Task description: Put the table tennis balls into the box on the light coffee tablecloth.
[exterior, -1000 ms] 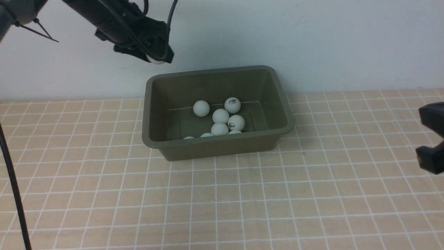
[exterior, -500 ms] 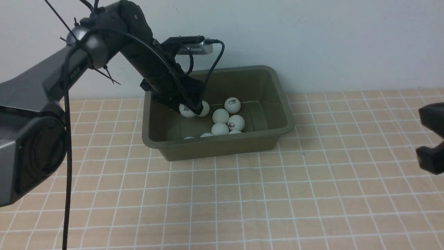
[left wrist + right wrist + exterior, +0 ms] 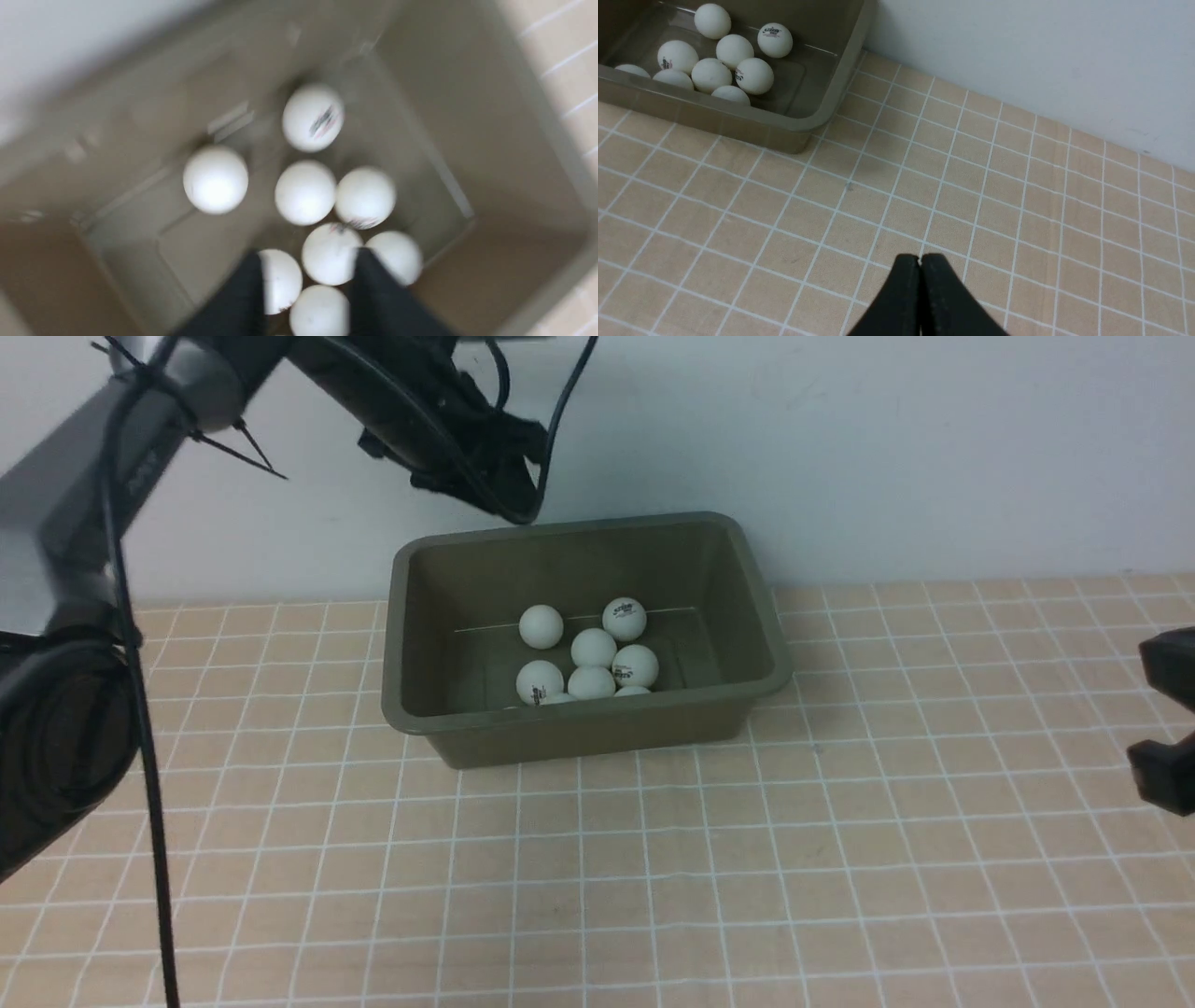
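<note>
Olive-green box [image 3: 579, 733]; matte white table tennis balls [image 3: 594, 648], some marked with small dark logos. Peach-beige tablecloth [image 3: 653, 877], gridded in thin white lines. Black left gripper [image 3: 308, 298] and right gripper [image 3: 920, 261]. Pale wall [image 3: 887, 448].

left pincer [image 3: 308, 284] raised, jaws apart; right pincer [image 3: 920, 266] closed.

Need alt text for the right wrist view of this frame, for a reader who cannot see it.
An olive-green box holding white table tennis balls sits on a peach-beige gridded tablecloth beside a pale wall. The right pincer, its fingers pressed together and holding nothing, hangs over bare cloth apart from the box; no balls lie on the cloth in this view.
</note>
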